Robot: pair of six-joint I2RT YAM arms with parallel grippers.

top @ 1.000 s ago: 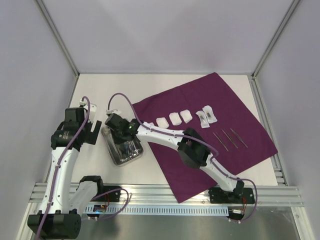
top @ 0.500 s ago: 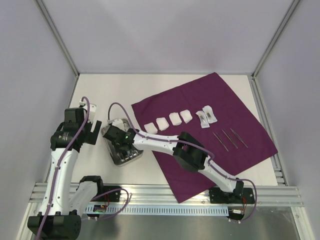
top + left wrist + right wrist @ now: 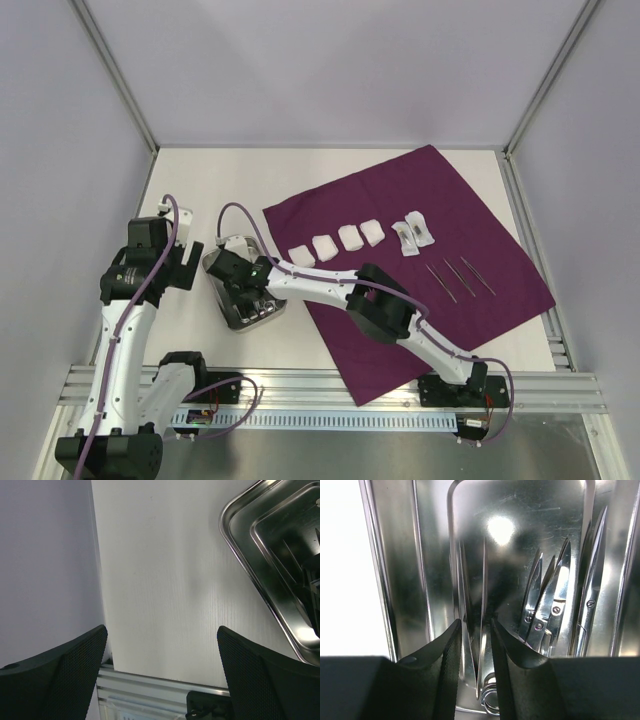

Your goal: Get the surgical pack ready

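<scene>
The dark purple cloth (image 3: 460, 200) lies flat as a sheet at the right. Several white gauze pads (image 3: 337, 241) sit in a row on it, with three thin steel instruments (image 3: 460, 278) further right. The shiny steel tray (image 3: 236, 242) stands on the bare table left of the cloth; it also shows in the left wrist view (image 3: 240, 545). My right gripper (image 3: 235, 280) (image 3: 474, 630) is down inside the tray, its jaws opening around a slim steel tweezers-like instrument (image 3: 482, 595). My left gripper (image 3: 178, 262) (image 3: 162, 650) is open and empty, left of the tray.
Scissors (image 3: 555, 605) lie in the tray beside the slim instrument. A white wrapped item (image 3: 413, 235) sits on the cloth right of the gauze. The left wall (image 3: 45, 570) and the aluminium front rail (image 3: 150, 685) are close to my left gripper.
My right gripper has moved down into the tray. A further gauze pad now shows where the arm had covered it. The left arm has hardly moved.
</scene>
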